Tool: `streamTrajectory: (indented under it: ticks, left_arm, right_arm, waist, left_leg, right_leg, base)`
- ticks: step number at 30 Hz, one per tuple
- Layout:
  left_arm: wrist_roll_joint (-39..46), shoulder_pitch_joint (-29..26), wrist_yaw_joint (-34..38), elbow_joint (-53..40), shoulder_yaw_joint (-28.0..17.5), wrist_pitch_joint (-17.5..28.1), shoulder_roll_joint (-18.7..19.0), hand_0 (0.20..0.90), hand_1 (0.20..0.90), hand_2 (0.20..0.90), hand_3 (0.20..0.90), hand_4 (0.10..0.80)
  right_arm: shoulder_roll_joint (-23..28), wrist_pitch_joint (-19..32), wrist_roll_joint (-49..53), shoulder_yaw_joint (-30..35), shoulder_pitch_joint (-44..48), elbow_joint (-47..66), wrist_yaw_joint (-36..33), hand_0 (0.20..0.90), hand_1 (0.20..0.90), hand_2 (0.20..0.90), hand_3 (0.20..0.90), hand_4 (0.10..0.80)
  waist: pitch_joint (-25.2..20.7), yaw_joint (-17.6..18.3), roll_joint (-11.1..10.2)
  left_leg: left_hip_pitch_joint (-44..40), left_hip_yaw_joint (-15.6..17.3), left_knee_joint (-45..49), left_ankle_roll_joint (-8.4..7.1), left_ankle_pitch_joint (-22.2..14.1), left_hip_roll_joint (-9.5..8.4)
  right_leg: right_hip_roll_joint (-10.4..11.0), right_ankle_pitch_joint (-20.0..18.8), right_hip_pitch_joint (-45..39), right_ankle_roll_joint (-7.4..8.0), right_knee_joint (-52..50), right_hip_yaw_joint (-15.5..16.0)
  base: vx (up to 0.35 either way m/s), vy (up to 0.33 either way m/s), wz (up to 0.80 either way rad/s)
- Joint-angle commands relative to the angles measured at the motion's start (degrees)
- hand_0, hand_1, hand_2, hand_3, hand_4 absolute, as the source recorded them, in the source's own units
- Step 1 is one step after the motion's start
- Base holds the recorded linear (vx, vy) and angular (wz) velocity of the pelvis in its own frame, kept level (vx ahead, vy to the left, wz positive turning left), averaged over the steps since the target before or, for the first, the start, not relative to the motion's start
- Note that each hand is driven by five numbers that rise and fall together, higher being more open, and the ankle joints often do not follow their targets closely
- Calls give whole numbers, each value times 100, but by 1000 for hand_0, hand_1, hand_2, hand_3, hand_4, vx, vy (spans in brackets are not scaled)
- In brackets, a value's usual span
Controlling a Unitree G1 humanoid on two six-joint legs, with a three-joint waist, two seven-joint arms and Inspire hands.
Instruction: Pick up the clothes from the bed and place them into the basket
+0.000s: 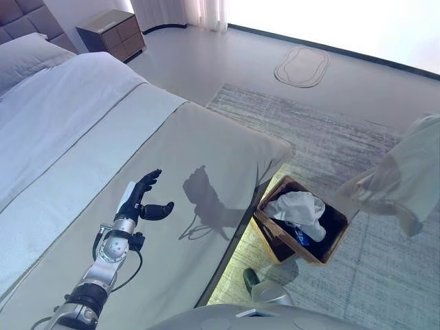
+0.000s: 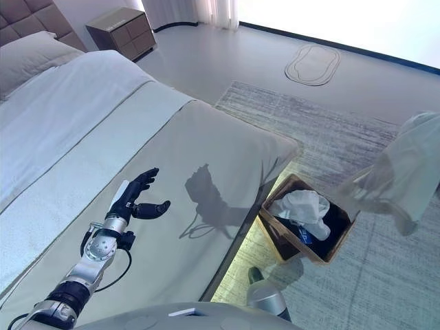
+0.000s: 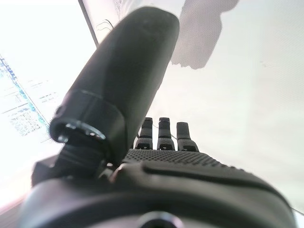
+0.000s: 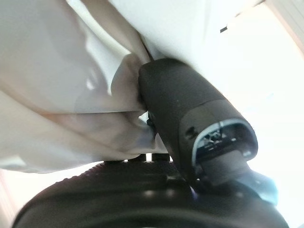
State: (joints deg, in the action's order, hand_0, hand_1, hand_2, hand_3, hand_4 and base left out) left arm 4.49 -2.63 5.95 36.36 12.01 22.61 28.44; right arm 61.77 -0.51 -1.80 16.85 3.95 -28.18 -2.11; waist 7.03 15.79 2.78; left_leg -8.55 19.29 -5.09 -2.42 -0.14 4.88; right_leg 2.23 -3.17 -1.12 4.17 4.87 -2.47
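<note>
The basket [image 1: 328, 251] looks like matt brown wood, its clothes [image 1: 300, 208] soft white cloth, the bed [image 1: 199, 148] smooth fabric.

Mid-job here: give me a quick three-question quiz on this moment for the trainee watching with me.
1. True or false: the left hand is holding clothes.
2. What does the right hand grip?
A. a pillow
B. a pale garment
C. the basket's rim
3. Fill in: the basket stands on the ____ beside the bed.

Key: 1 false, it hangs open and empty over the bed; 2 B; 3 floor, with a white garment already inside.
</note>
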Motion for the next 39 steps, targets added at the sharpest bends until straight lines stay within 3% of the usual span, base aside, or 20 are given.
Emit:
streamTrajectory:
  ticks: [1,19,21,22,39]
  left_arm:
    - [19,-248,12,-194,-85,348,420,900,900,900,900,800]
    - [33,-425,21,-509,134,161,241,900,900,900,900,800]
    - [59,-454,31,-525,156,152,255,900,900,900,900,800]
    - [111,-480,50,-567,184,143,270,900,900,900,900,800]
    - [193,-503,70,-677,205,114,260,900,900,900,900,800]
  right_arm:
    - [301,308,15,237,435,-99,-125,300,300,300,200,100]
    - [-472,229,-345,-1023,1075,-1405,-193,300,300,300,200,100]
    - [-478,220,-333,-1068,1150,-1505,-238,385,385,385,299,199]
    - [-472,227,-369,-1119,1245,-1626,-332,900,900,900,900,800]
    - [-351,133,-375,-1136,1333,-1677,-439,900,900,900,900,800]
  waist:
    - [-386,-297,-192]
    - [-33,-532,187]
    - [-3,-543,212]
    - [48,-552,255]
    - [167,-510,361]
  left_leg:
    - [233,-30,623,65,-511,16]
    - [386,-106,541,43,-432,-90]
    - [393,-110,533,40,-429,-94]
    - [402,-126,529,37,-425,-108]
    - [375,-123,442,-8,-384,-122]
  right_leg:
    - [-26,234,375,114,-680,209]
    - [156,147,495,164,-567,480]
    - [165,145,503,167,-562,489]
    - [177,138,515,165,-553,496]
    - [203,124,511,169,-486,457]
  base:
    - [-28,-44,5]
    - [-34,-17,5]
    - [-38,12,2]
    - [-31,23,5]
    - [-3,5,2]
